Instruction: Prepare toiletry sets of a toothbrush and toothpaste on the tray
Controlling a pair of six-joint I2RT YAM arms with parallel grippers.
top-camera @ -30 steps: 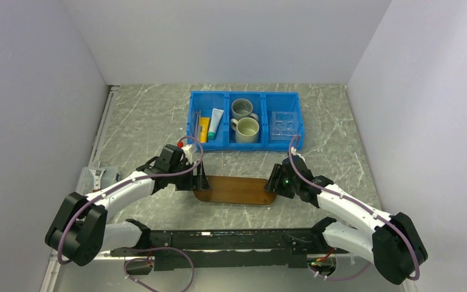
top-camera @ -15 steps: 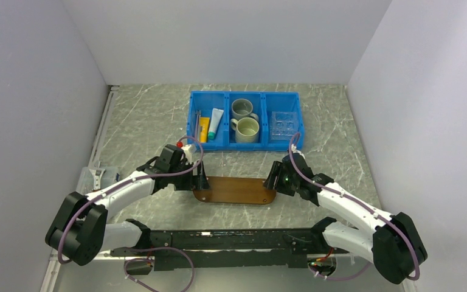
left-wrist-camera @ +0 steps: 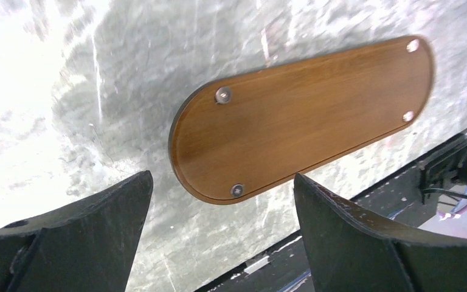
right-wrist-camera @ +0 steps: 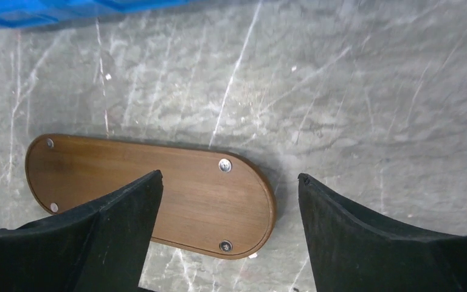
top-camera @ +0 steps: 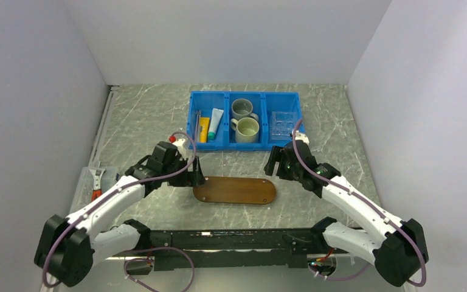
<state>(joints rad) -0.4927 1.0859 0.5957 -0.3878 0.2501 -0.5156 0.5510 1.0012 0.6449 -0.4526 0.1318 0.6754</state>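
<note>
Grey marbled tabletop [top-camera: 146, 121] bearing flat dark-brown wooden oblong tray [top-camera: 235, 190]. Beyond tray, blue three-compartment plastic bin [top-camera: 246, 146] holding thin toothbrushes [top-camera: 198, 120], yellow tube [top-camera: 204, 129] and white teal-ended tube [top-camera: 216, 123]. Left gripper [top-camera: 196, 175] just beside tray's left end, right gripper [top-camera: 273, 165] near its right end, both spread, grasping nothing.

Blue bin [right-wrist-camera: 24, 13] only a sliver at top edge of rt wrist view; toothbrushes [top-camera: 198, 123] too tiny for detail.
</note>
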